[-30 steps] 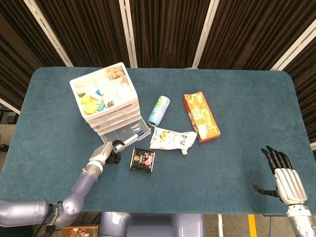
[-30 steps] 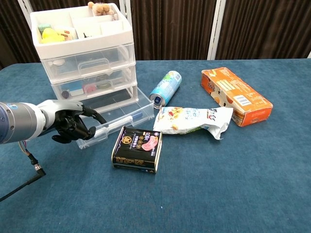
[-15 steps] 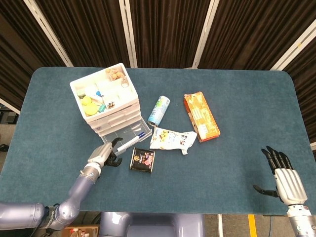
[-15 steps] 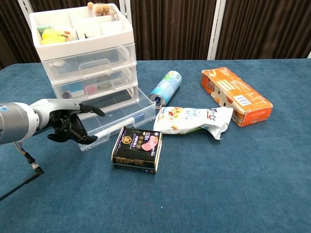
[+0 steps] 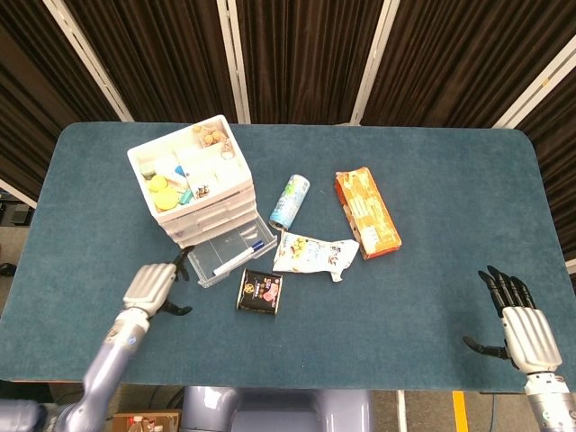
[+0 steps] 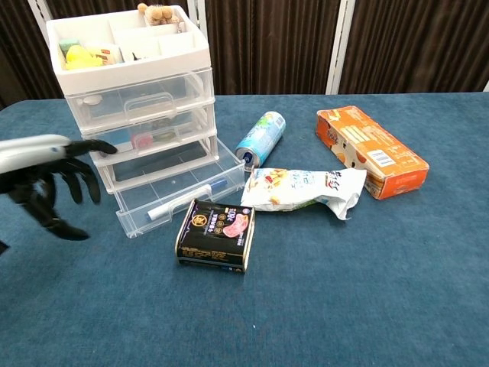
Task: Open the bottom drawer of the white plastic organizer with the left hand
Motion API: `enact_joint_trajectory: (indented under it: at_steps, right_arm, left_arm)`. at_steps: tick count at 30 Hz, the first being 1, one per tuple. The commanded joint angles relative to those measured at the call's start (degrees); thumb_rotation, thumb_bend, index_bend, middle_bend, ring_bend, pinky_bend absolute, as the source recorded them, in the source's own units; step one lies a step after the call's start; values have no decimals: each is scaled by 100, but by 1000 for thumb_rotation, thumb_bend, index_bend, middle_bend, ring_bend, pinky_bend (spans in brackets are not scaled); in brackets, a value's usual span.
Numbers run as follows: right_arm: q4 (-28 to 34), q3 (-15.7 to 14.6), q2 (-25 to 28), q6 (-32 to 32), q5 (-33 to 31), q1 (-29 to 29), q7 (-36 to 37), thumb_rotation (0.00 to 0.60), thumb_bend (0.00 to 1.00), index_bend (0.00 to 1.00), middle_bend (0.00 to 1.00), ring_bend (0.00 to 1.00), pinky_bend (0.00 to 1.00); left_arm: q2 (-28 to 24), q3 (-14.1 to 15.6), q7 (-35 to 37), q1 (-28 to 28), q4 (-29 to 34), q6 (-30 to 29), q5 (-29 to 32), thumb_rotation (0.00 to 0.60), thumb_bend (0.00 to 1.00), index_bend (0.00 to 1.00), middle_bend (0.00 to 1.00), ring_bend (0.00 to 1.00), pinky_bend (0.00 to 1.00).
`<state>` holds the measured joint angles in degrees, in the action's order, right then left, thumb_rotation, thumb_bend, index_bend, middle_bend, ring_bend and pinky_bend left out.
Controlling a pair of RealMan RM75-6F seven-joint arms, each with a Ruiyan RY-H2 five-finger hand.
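Observation:
The white plastic organizer point(image 5: 184, 184) point(image 6: 134, 88) stands at the table's left, its top tray full of small items. Its clear bottom drawer point(image 5: 228, 255) point(image 6: 179, 191) is pulled out toward the front, with a pen point(image 5: 239, 257) point(image 6: 183, 202) lying inside. My left hand point(image 5: 153, 288) point(image 6: 46, 180) hovers left of the drawer, clear of it, fingers spread and holding nothing. My right hand point(image 5: 517, 328) is at the table's near right edge, fingers apart and empty; the chest view does not show it.
A black packet point(image 5: 260, 292) point(image 6: 216, 233) lies just in front of the drawer. A blue can point(image 5: 290, 201) point(image 6: 260, 138), a white snack bag point(image 5: 315, 255) point(image 6: 306, 187) and an orange box point(image 5: 366, 212) point(image 6: 370, 151) lie to the right.
My left hand let go of the drawer front and drew back to the left, its fingers spreading. The drawer stays pulled out. The right hand has not moved.

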<state>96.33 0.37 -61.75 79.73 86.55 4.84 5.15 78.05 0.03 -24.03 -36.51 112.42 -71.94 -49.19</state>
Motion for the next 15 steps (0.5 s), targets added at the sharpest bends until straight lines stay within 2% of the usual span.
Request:
enact_joint_trajectory:
  at_steps: [1, 5, 8, 11, 15]
  right_arm:
    - [-14, 11, -13, 27, -1, -7, -35, 600, 101, 0, 0, 0, 13]
    - [-33, 43, -43, 91, -39, -31, -123, 600, 101, 0, 0, 0, 13]
    - [-48, 70, -63, 135, -70, -47, -194, 600, 101, 0, 0, 0, 13]
    - [-67, 93, -86, 151, -111, -54, -244, 600, 101, 0, 0, 0, 13]
    - [-64, 100, -91, 146, -138, -59, -272, 600, 101, 0, 0, 0, 13]
  left_arm:
    - [-731, 895, 348, 887, 125, -989, -1534, 600, 93, 56, 179, 164, 360]
    - [-1142, 1279, 828, 1461, -373, -1633, -2503, 600, 94, 42, 50, 23, 222]
    - [-1295, 1413, 901, 1810, -870, -2072, -2915, 600, 94, 21, 2, 0, 155]
    - [-1371, 1419, 950, 2143, -1355, -2385, -3022, 600, 94, 4, 0, 0, 133]
    - [-1466, 1294, 1238, 2375, -1478, -2399, -2872, 600, 93, 0, 0, 0, 130]
